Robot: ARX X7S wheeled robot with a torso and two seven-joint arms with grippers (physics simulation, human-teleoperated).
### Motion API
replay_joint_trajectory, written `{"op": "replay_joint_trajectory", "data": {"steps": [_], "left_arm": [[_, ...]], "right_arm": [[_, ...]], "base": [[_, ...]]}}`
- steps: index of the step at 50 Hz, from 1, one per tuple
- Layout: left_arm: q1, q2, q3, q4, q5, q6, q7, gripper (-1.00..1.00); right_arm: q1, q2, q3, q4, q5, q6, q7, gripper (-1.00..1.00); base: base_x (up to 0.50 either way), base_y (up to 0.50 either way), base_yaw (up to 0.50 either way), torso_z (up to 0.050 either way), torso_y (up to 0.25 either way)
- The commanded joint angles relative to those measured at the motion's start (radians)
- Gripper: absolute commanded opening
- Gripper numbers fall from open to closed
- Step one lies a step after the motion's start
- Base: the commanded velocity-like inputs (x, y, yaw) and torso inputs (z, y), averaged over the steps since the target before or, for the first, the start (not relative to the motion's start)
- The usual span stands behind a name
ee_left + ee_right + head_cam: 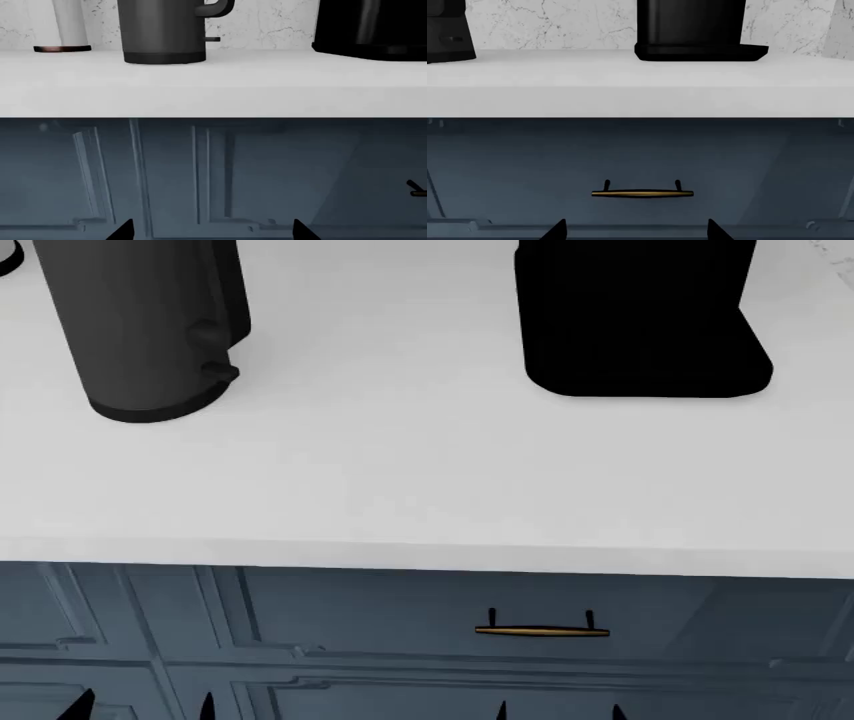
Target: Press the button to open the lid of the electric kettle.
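Note:
The electric kettle [147, 330], a dark grey cylinder, stands on the white counter [400, 480] at the back left. In the left wrist view only its lower body [163, 30], the handle's lower bend and the stub lever [212, 39] show. Its lid and the button are cut off above every view. My left gripper [143, 710] is open and empty, low in front of the blue cabinet, well below and short of the kettle; it also shows in the left wrist view [212, 234]. My right gripper [558, 713] is open and empty, below the counter edge, as the right wrist view [635, 234] also shows.
A large black boxy appliance [641, 320] stands at the back right of the counter. A white cylinder with a dark base rim [67, 25] stands beside the kettle, against the marble wall. A brass drawer handle [541, 631] sits on the cabinet front just above my right gripper.

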Motion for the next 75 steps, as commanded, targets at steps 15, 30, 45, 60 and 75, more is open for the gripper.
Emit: {"op": "replay_joint_trajectory", "data": {"steps": [15,30,45,60,75], "left_arm": [[0.013,-0.063,0.069,-0.008,-0.043,0.036,-0.038,1.0],[-0.006,-0.106,0.053,0.196,-0.102,-0.125,-0.059,1.0],[-0.13,-0.183,0.05,0.579,-0.121,-0.449,-0.089,1.0],[-0.303,-0.227,0.005,0.656,-0.122,-0.589,-0.115,1.0],[-0.301,-0.252,0.004,0.666,-0.09,-0.597,-0.146,1.0]], "right_arm": [[-0.003,0.052,-0.062,-0.011,0.054,-0.004,0.073,1.0],[-0.033,0.095,-0.051,-0.336,0.078,0.147,0.122,1.0],[0.184,0.16,-0.029,-0.736,0.125,0.615,0.16,1.0],[0.384,0.198,0.002,-0.84,0.164,0.86,0.17,1.0],[0.387,0.218,-0.031,-0.849,0.144,0.851,0.189,1.0]], "base": [[0.0,0.0,0.0,0.0,0.027],[0.0,0.0,0.0,0.008,0.25],[0.0,0.0,0.0,0.02,0.037],[0.0,0.0,0.0,0.05,0.0],[0.15,0.46,0.0,0.05,0.0]]}}
